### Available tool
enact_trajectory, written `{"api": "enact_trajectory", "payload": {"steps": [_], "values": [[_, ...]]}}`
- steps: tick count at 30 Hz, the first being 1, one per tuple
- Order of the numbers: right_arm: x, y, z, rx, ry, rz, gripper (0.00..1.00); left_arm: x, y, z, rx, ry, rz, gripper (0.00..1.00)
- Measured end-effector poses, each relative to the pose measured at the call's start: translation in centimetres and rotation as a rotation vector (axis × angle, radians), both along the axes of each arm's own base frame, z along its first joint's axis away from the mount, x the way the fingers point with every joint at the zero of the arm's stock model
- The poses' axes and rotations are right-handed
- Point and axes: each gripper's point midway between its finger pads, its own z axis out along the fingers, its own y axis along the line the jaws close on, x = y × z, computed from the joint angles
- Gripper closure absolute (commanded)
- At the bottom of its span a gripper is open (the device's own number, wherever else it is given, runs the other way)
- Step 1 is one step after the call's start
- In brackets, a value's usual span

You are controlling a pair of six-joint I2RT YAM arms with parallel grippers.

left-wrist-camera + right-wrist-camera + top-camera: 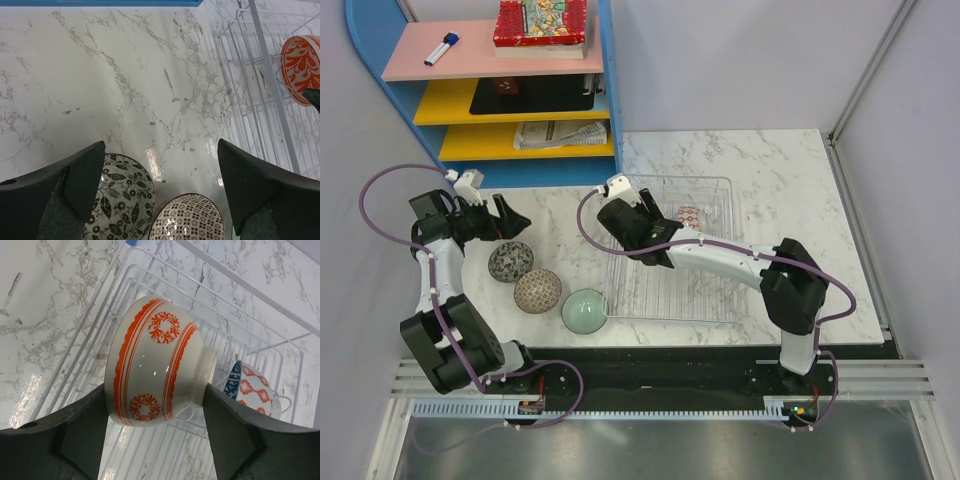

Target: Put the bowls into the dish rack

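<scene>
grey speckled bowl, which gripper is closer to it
Left. The left gripper hovers open just beyond the grey speckled bowl; the right gripper is over the dish rack, holding the orange-red bowl.

Three bowls (537,291) lie left of the dish rack (670,297).

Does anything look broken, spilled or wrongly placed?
Nothing stands out. The right fingers hold the orange bowl on its side over the rack; the blue-red bowl sits inside it; the grey, brown and green bowls rest on the table.
</scene>
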Motion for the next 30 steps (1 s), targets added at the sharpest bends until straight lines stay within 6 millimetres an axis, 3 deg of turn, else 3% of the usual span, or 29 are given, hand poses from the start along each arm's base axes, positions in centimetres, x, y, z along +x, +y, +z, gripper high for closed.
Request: {"api": "enact_trajectory", "payload": {"steps": [6,14,21,24,25,30], "values": [[0.6,0.3,0.0,0.037,-0.003,-0.003,1.0,0.0,0.0,0.0,-0.001,-0.001,0.0,0.0],[0.9,1.1,-2.9,0.067,0.056,-0.006,1.0,0.0,0.0,0.0,-0.001,-0.001,-0.001,0.0],[1.1,1.2,-4.0,0.122,0.101,-0.023,0.99,0.0,0.0,0.0,-0.002,-0.002,-0.003,0.0],[1.2,1.1,-4.4,0.152,0.126,-0.029,0.75,0.0,0.0,0.1,-0.002,-0.003,-0.003,0.0],[1.2,1.1,-4.4,0.155,0.127,-0.03,0.55,0.0,0.0,0.1,-0.001,-0.003,-0.003,0.0],[1.2,1.1,-4.3,0.16,0.135,-0.025,0.06,0.0,0.0,0.0,0.003,-0.005,-0.006,0.0]]}}
